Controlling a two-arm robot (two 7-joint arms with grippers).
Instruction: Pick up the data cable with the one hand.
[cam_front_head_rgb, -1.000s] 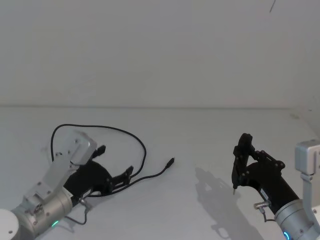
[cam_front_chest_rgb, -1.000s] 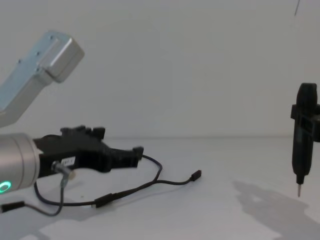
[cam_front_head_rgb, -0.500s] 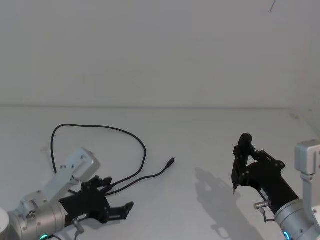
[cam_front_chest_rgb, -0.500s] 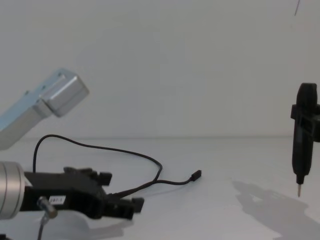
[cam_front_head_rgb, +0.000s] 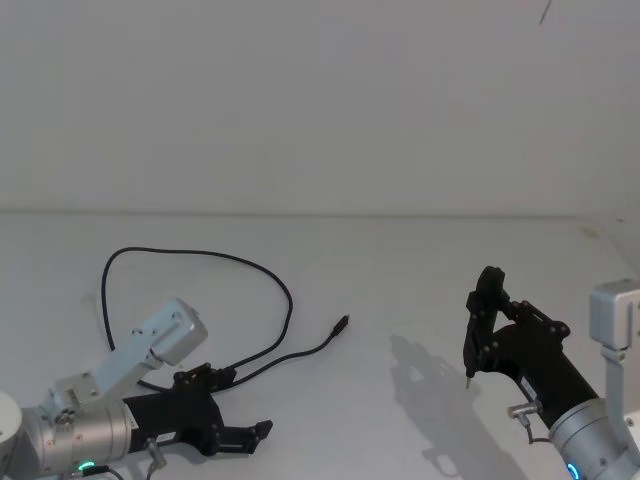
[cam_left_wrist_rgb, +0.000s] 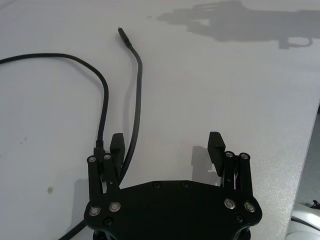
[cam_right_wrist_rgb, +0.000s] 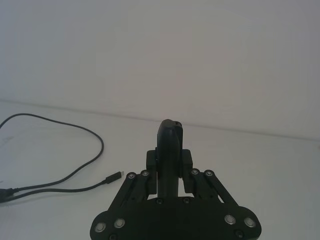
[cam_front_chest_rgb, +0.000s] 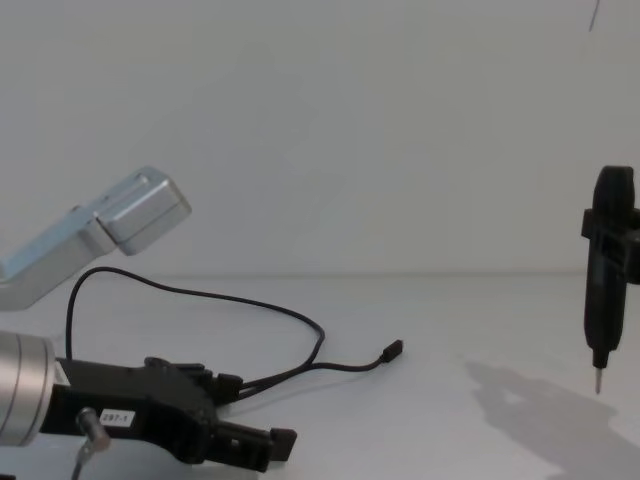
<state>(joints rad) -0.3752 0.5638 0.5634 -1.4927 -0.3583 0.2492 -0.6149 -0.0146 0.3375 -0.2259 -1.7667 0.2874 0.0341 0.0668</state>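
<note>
At the left, low over the white table (cam_front_head_rgb: 420, 270), the left gripper (cam_front_head_rgb: 245, 402) has its jaws spread wide with nothing held. The data cable (cam_front_head_rgb: 288, 300) lies flat on the table just ahead, its long loop curving off toward the back. In the left wrist view, one strand, ending in a small plug (cam_left_wrist_rgb: 121, 34) farther out, passes just inside one finger (cam_left_wrist_rgb: 117, 142), and another runs along that finger's outer side. A clean grasp likely needs a small sideways shift to centre a strand in the gap, then a descent to the tabletop before closing. At the far right, the right gripper (cam_front_head_rgb: 488, 322) hangs well apart, clamped on a pen tool (cam_front_head_rgb: 481, 300).
</note>
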